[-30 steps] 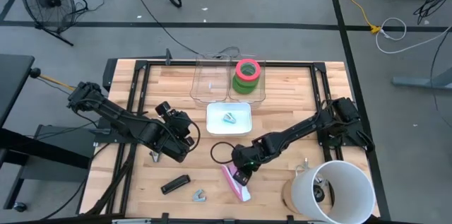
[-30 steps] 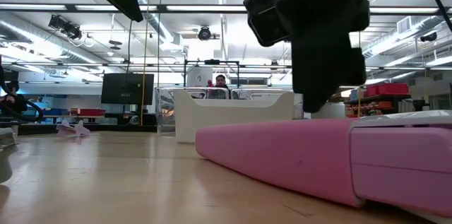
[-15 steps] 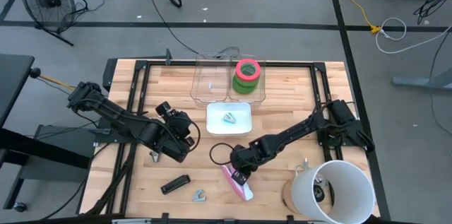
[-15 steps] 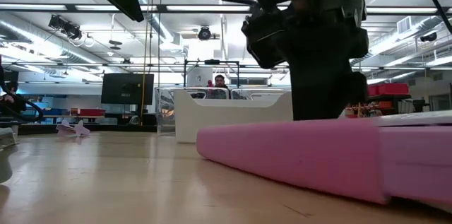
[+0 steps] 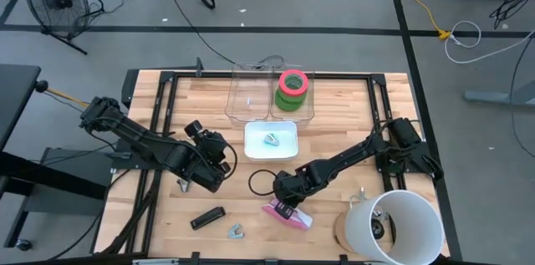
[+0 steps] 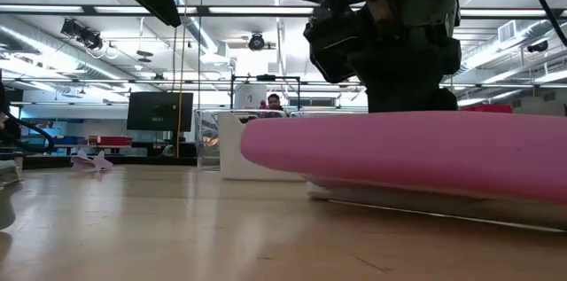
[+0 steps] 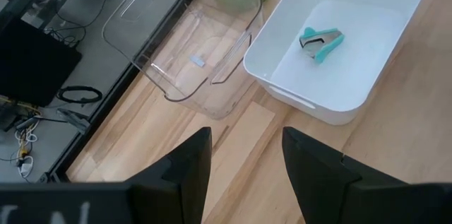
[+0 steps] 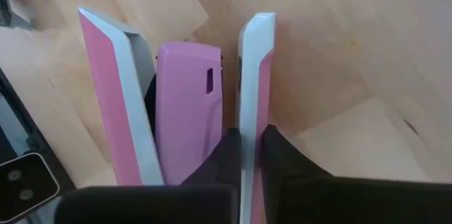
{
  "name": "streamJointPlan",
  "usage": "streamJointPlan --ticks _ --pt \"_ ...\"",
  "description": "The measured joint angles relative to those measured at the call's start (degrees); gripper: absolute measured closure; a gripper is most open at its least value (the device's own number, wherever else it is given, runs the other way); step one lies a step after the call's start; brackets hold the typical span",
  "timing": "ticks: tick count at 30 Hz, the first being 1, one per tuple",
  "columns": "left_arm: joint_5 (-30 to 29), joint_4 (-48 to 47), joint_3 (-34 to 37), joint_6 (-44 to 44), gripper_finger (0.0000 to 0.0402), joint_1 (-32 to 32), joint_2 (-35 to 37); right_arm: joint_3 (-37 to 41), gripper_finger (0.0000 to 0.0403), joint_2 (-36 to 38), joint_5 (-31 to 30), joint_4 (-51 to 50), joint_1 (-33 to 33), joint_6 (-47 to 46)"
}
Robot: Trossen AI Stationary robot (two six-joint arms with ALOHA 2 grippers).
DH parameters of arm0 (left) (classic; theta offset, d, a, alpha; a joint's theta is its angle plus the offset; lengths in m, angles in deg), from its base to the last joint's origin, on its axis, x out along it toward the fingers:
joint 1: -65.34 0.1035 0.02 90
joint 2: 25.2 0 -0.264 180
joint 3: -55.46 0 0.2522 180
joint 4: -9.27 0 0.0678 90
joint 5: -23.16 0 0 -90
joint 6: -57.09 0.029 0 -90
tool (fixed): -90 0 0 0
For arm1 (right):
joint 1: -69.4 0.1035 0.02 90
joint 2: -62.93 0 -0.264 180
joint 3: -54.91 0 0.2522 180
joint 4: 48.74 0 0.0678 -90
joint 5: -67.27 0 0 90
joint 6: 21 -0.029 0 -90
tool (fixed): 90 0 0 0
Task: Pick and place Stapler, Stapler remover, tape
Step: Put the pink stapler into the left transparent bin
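the pink stapler [image 5: 287,214] lies on the wooden desk [image 5: 334,114] near its front edge, splayed open in the right wrist view, its pink-and-white arms spread apart on the wood. the right gripper [image 5: 284,206] is down on it, its dark fingers [image 8: 272,153] pinched closed on one pink-and-white arm of the stapler. in the low view the stapler's pink body [image 6: 407,152] fills the foreground with the gripper directly above it.

left of the stapler, along the same front edge, lie a grey staple remover [image 5: 236,231] and a black stapler [image 5: 206,217], apart from each other. beyond them and left of the pink stapler, the left gripper [image 5: 209,165] hangs over bare wood, its fingers spread and empty.

behind the pink stapler sits a white tray [image 5: 288,150] holding a teal staple remover [image 5: 272,139]. farther back, touching the tray's far side, stands a clear bin [image 5: 242,98] with two sections; in the right section the tape [image 5: 292,88] is stacked, green rolls beneath a pink-red one. right of the pink stapler, at the desk's front corner, stands a white bucket [image 5: 418,215].
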Motion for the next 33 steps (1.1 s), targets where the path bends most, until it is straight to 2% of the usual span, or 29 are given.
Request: streamJointPlan --ticks 11,17,23,27,33 --pt "0.00 0.14 0.00 0.02 0.0223 -0.02 0.00 -0.59 0.0391 6.52 -4.42 1.45 -0.13 3.64" --pt "0.00 0.22 0.00 0.04 0.0223 -0.02 0.00 -0.63 0.0391 13.45 -12.54 3.67 -1.03 9.26" --pt "-1.92 1.53 0.00 0.26 0.0223 -0.07 -0.02 -0.70 0.0392 18.55 -18.94 12.20 -2.55 18.52" --pt "-3.46 7.37 0.00 4.74 0.0223 -0.41 0.00 -0.76 0.0392 20.58 -20.76 16.61 -4.52 24.86" --pt "-5.63 20.96 0.00 14.94 0.0223 -1.11 -0.01 -0.77 0.0392 21.56 -21.71 18.76 -7.92 31.30"
